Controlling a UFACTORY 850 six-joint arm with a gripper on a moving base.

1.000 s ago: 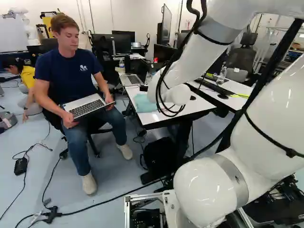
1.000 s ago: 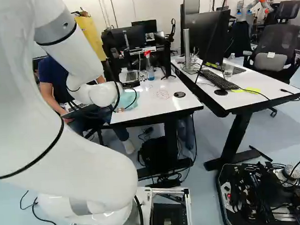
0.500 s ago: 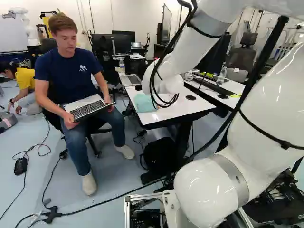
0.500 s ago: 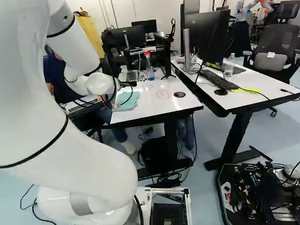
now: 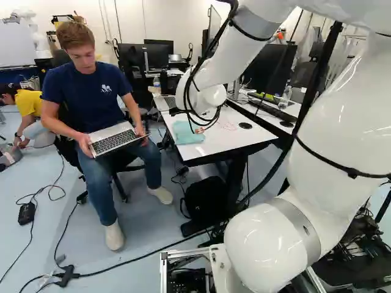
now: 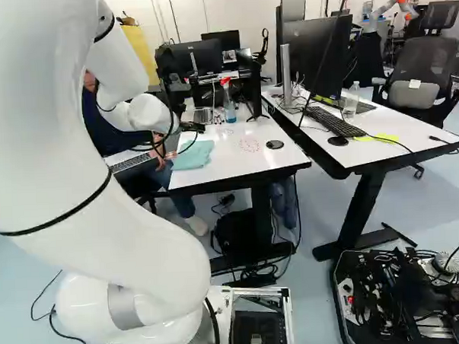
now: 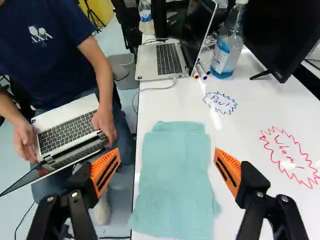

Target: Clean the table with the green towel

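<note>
The light green towel lies spread flat on the white table, along the edge nearest the seated person. Part of my black gripper shows beside the wrist, near the table's side edge. Seen from the wrist, the gripper is open, its orange-padded fingers wide apart with the towel beneath and between them, ungripped. On the tabletop are a red scribble and a blue scribble, both clear of the towel.
A spray bottle, markers and an open laptop stand beyond the towel. Close beside the table sits a person holding another laptop. A monitor rises from the neighbouring desk. Another robot stands far back.
My arm has swung toward the seated person's side, uncovering more of the towel and the red scribble in the left base view. The towel has stayed put.
</note>
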